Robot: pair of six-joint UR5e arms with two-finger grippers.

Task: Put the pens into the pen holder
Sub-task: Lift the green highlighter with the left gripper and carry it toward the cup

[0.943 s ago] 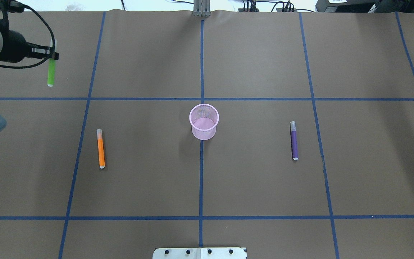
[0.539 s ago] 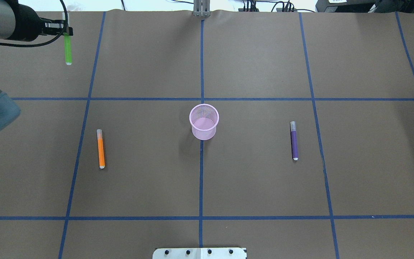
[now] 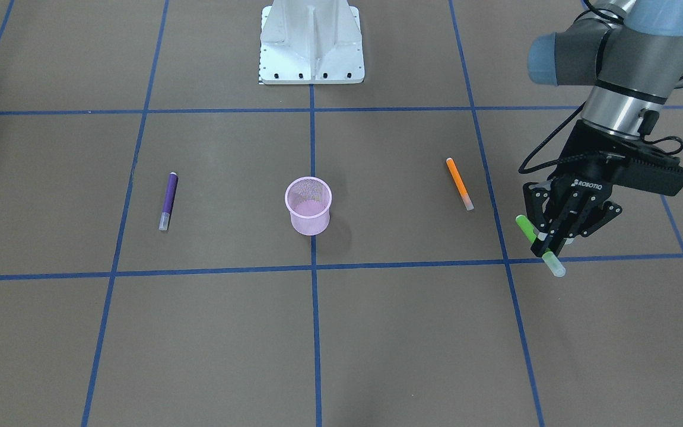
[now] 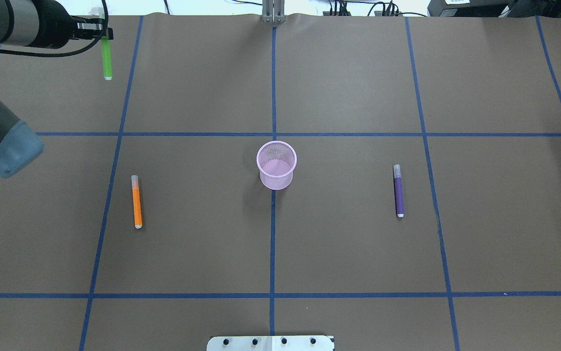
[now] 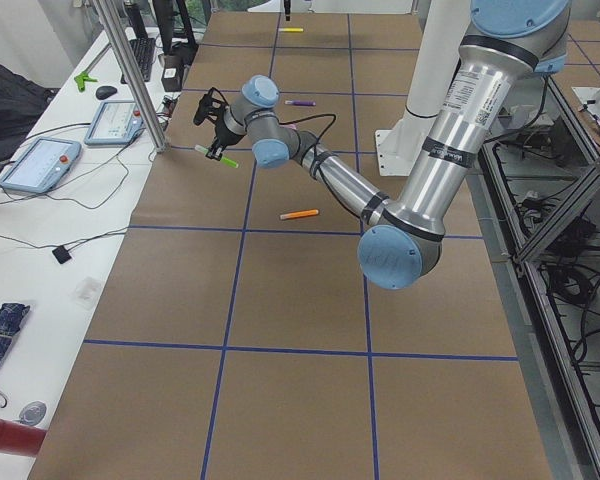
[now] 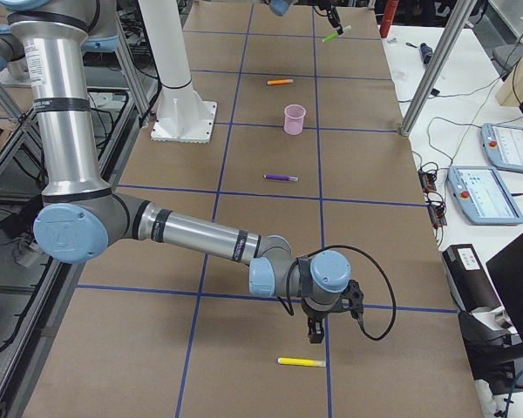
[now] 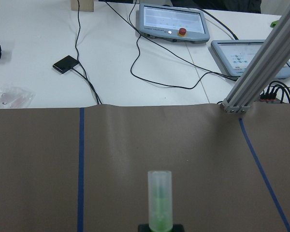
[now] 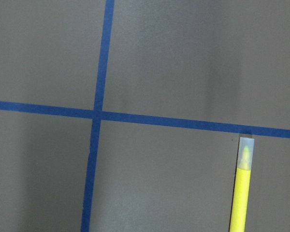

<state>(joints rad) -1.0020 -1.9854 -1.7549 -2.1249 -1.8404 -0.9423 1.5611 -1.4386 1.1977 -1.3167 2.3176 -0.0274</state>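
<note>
My left gripper [image 3: 546, 240] hangs over the table's far left part, shut on the green pen [image 3: 539, 245]. That green pen [image 4: 107, 61] is held near its cap end [image 7: 160, 198] and sticks out to both sides. The pink mesh pen holder [image 4: 276, 165] stands upright at the table's centre, about a grid square from the gripper. The orange pen [image 4: 136, 202] lies flat left of the holder and the purple pen [image 4: 398, 191] lies flat right of it. My right gripper [image 6: 315, 328] shows clearly only in the exterior right view, low over the table's right end, so I cannot tell its state.
A yellow pen [image 6: 301, 361] lies on the paper just below my right gripper, also seen as the yellow pen [image 8: 241, 193] in the right wrist view. The robot's white base plate [image 3: 311, 44] sits at the near edge. A metal post [image 4: 273, 12], cables and tablets [image 7: 171, 21] lie beyond the far edge.
My left gripper has carried the green pen to the right and toward the table's far edge. The other pens and the holder have not moved.
</note>
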